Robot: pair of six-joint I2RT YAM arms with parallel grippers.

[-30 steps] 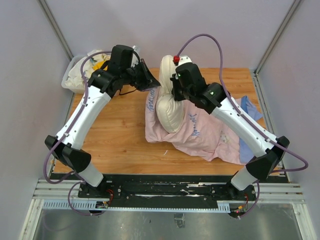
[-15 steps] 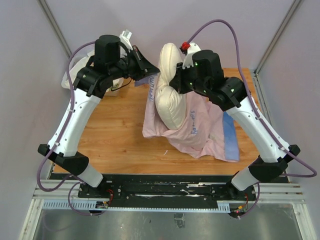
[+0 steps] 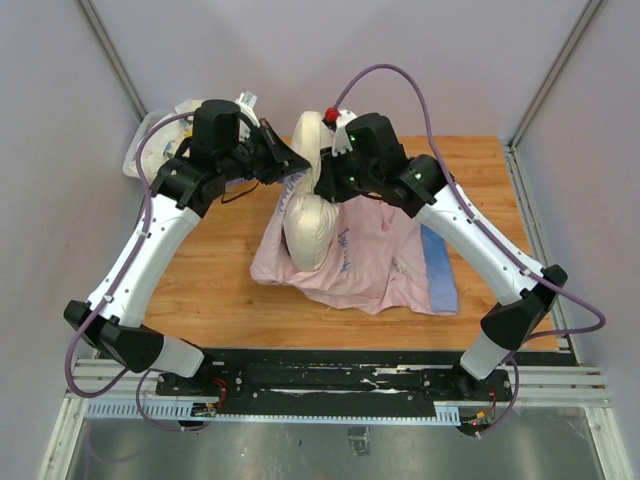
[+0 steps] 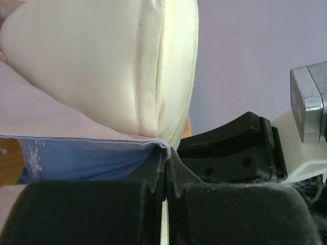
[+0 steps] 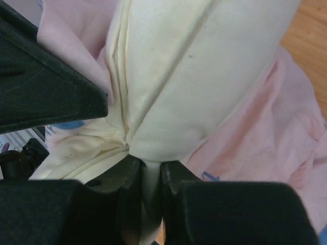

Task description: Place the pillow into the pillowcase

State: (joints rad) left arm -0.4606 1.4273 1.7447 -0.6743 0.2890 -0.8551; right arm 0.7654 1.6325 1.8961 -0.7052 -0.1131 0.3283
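Pinching the pillowcase [image 4: 76,153] hem, my left gripper [image 4: 166,155] is closed tight, holding the mouth up off the table [image 3: 215,270] so it gapes. My right gripper [image 5: 144,168] is clamped on a fold of the pillow [image 5: 204,76], standing it on end against the pink lining, ready, I judge, to feed downward.

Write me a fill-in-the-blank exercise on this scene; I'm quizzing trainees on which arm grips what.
1. The right tool pinches a fold of the cream ____.
2. The left tool is shut on a hem of the ____.
3. From above, the cloth spread on the table mostly shows its ____ side.
Missing words: pillow; pillowcase; pink.
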